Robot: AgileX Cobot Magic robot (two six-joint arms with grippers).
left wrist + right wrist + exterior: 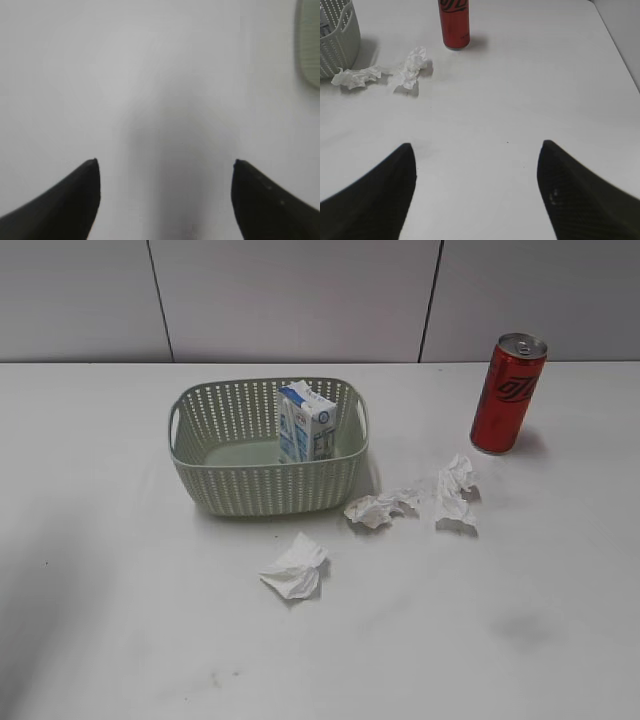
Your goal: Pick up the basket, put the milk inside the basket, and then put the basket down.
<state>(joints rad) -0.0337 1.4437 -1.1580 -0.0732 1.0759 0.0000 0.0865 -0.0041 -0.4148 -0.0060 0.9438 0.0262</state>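
Basket [268,465] sits flat on the counter [480,640], toward the far edge and left of the middle, and the milk [306,422] stands upright inside it, toward the near wall, its gabled top poking just above the rim. Right of the basket there's clutter: one crumpled tissue [381,507] lies just beside the basket's near-right corner, a second tissue [455,490] a little further right, and a third tissue [297,568] on its own in front of the basket, toward the near edge. The red can [508,393] stands upright near the far edge on the right, well apart from the basket. The near half of the counter lies open from left edge to right edge except for that third tissue. Neither arm shows in the exterior view. Left claw [165,200] hangs over bare counter with its jaws spread wide and nothing between them; only a sliver of basket wall [310,45] shows at the top right of its view. Right claw [476,192] is spread wide too, nothing in it, over bare counter, with tissues, can and the basket's corner well ahead and the counter's right edge in sight at the top right.
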